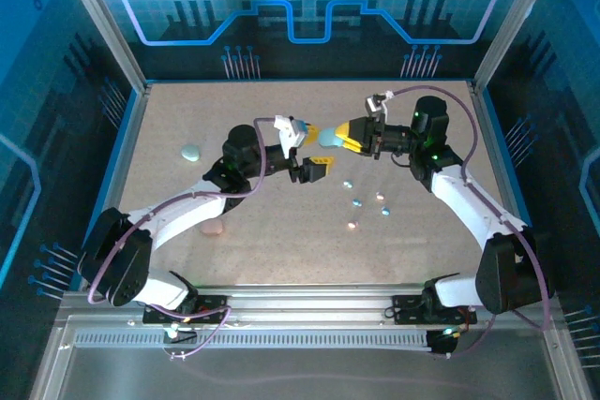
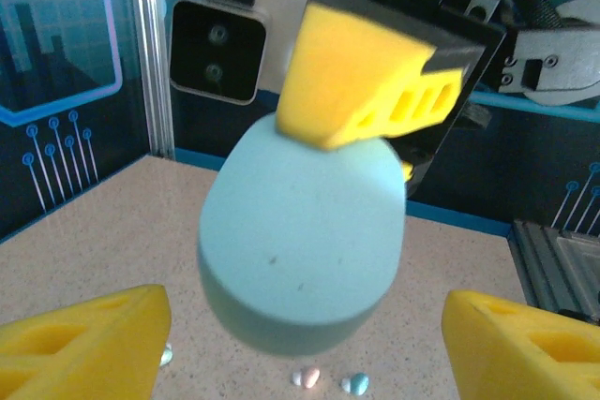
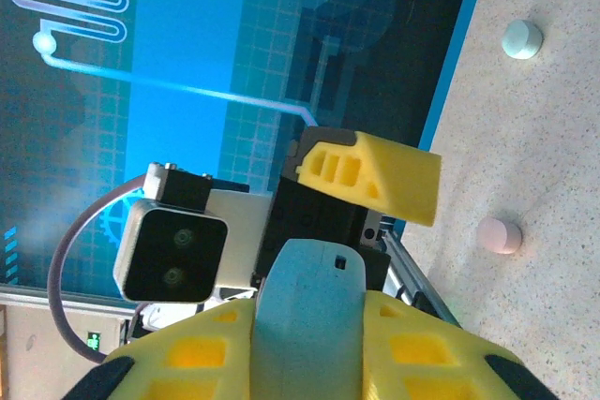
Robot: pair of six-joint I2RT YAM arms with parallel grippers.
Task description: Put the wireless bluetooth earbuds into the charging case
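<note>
Right gripper [image 1: 336, 137]: clenched on a pale blue oval case [image 1: 327, 137], held off the table [image 1: 281, 250] just above centre frame. In the right wrist view both yellow fingers [image 3: 422, 358] press the case [image 3: 309, 278] from either side. In the left wrist view one right finger [image 2: 361, 77] sits on top of the case [image 2: 300, 241].

Left gripper [image 1: 310, 151]: released, fingers [image 2: 89, 339] spread wide and holding nothing. The case hangs in front of them, between them in the frame; contact cannot be told.

Earbuds [image 1: 357, 201]: small glossy beads lying loose on the table, right of centre and below both grippers. Some also show at the lower edge of the left wrist view [image 2: 307, 377].

A second case [image 1: 191, 152], pale blue, lies at mid-left. A pink case [image 1: 214, 227] lies lower left, beside the left arm.
</note>
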